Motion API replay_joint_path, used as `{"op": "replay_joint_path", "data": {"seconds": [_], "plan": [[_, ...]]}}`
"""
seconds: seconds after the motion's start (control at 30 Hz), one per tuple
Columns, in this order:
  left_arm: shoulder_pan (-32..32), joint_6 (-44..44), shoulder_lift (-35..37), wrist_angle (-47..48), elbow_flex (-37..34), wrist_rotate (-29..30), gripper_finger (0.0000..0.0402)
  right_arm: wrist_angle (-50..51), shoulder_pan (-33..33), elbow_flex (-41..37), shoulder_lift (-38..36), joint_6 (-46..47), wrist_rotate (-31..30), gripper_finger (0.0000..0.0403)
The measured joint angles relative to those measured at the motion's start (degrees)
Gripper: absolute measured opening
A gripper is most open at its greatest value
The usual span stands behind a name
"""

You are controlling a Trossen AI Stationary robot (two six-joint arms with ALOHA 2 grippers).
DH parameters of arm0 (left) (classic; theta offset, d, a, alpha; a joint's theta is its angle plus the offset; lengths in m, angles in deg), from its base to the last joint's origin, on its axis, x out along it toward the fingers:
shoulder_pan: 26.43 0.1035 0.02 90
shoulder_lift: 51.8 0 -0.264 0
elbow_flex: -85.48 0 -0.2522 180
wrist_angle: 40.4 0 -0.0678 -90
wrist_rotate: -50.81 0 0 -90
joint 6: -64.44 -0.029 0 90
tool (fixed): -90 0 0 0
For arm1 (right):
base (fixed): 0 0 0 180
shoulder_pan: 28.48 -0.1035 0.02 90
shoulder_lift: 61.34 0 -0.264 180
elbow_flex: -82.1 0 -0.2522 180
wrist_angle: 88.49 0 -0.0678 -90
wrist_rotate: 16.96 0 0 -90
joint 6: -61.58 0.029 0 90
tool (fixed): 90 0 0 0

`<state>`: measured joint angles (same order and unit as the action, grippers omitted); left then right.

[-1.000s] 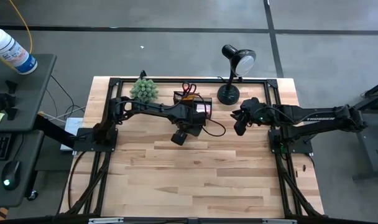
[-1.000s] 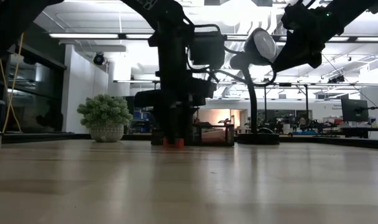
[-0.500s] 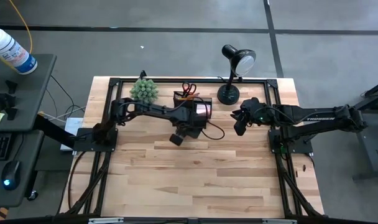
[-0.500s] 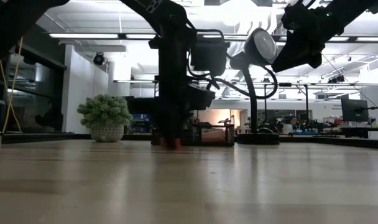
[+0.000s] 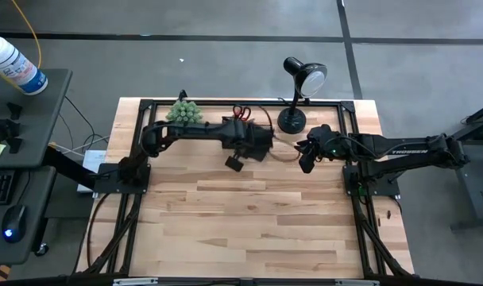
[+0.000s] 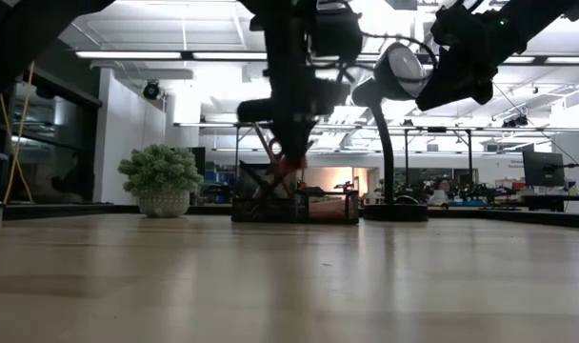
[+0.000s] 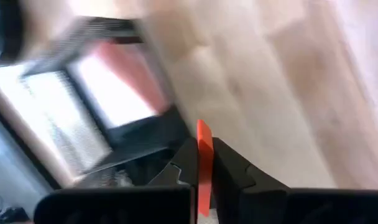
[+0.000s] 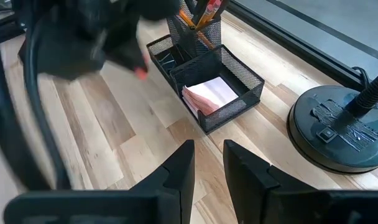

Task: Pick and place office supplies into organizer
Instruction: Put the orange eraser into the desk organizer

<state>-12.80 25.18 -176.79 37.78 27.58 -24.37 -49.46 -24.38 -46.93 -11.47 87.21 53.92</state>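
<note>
The black mesh organizer (image 8: pixel 239 93) stands at the table's far side. Orange pencils (image 8: pixel 201 12) stick up out of its cup section, and a pink sticky-note pad (image 8: pixel 207 93) lies in the lower compartment. Red scissors handles (image 5: pixel 240 111) show above it. My left gripper (image 5: pixel 235 163) hangs just near of the organizer, shut and empty. To the right of the organizer, raised over the table, my right gripper (image 5: pixel 305 156) is open and holds nothing. My left gripper's two orange fingertips touch each other. The fingers point down from above. The fingertips hang lifted clear of the table, at about the height of the organizer's top.
A black desk lamp (image 5: pixel 292 119) stands at the far right of the organizer, its head (image 5: pixel 311 76) beyond the table edge. A green spiky plant ball (image 5: pixel 184 114) sits to the organizer's left. Black frame rails (image 5: pixel 226 102) run along the far edge. Bare wood lies toward the near edge.
My left gripper has shut empty. It has risen and gone toward the far edge, up to the organizer. It is now lifted clear of the wood.
</note>
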Motion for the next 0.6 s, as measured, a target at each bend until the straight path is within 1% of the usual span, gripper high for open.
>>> {"op": "replay_joint_path", "data": {"seconds": [0.1, 0.2, 0.37, 0.47, 0.6], "plan": [[2.0, 0.0, 0.1, 0.0, 3.2, 0.3, 0.0006, 0.0, 0.0, 0.0, 0.0, 0.0, 0.0, 0.0078], [4.5, 0.1, 0.2, 0.6, 3.7, 0.4, 0.0005, 0.0, 0.0, 0.0, 0.0, 0.0, 0.0, 0.0078], [8.5, 0.7, 0.2, 4.1, 3.7, -4.5, 0.0006, 0.0, 0.0, 0.0, 0.0, -0.1, 0.3, 0.0078], [10.1, 1.0, 0.2, 4.4, 3.7, -5.0, 0.0004, 0.0, 0.0, 0.0, 0.0, -0.2, 0.2, 0.0078], [10.9, 0.9, 0.2, 4.7, 3.7, -7.1, 0.0004, 0.0, 0.0, 0.0, 0.0, -0.2, 0.2, 0.0078]]}}
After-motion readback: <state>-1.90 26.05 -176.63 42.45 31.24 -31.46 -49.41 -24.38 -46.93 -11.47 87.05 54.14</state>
